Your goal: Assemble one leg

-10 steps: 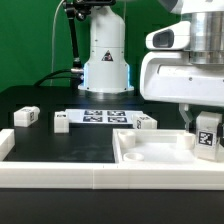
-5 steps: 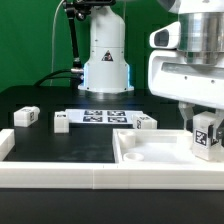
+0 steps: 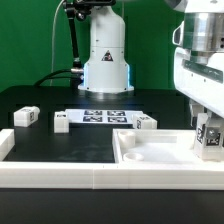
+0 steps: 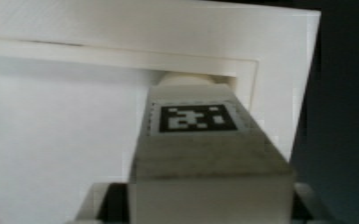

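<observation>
My gripper [image 3: 209,136] is shut on a leg [image 3: 210,140], a small white block with a black-and-white marker, and holds it upright at the exterior view's right, over the right end of the large white panel [image 3: 150,152] with its raised rim. In the wrist view the leg [image 4: 202,150] runs out from between the fingers [image 4: 119,205], its far end at a corner of the panel [image 4: 69,100]. Three more legs lie on the black table: two at the left [image 3: 26,116] [image 3: 61,122] and one behind the panel [image 3: 146,123].
The marker board [image 3: 105,116] lies in front of the robot base [image 3: 105,60]. A low white wall [image 3: 60,176] runs along the table's front and turns up at the left [image 3: 6,142].
The gripper with the leg has turned, staying nearly in place. The panel and the loose legs have not moved.
</observation>
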Controlling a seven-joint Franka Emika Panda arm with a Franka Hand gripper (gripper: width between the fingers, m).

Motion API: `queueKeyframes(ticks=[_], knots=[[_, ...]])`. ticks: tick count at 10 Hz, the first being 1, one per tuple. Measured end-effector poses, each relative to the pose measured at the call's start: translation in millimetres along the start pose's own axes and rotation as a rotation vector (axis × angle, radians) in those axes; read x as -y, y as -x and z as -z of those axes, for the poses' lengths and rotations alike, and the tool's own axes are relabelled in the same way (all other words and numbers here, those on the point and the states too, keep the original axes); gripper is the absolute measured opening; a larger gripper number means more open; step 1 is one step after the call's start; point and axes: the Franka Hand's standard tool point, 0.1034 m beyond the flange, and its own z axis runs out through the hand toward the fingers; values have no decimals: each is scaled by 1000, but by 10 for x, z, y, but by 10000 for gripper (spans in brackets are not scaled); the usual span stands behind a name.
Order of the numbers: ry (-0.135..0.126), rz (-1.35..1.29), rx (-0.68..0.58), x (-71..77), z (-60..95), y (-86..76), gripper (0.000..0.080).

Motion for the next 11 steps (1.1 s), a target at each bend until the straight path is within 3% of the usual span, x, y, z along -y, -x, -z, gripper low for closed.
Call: queueKeyframes(ticks=[4, 5, 6, 7, 11], knots=[[3, -118, 15, -8, -8, -8, 292], [3, -69, 15, -10, -11, -6, 509], [-4, -53, 16, 3, -7, 6, 509], [-27, 61, 15, 30, -3, 8, 624], [-57, 527, 10, 12, -12, 130, 649]])
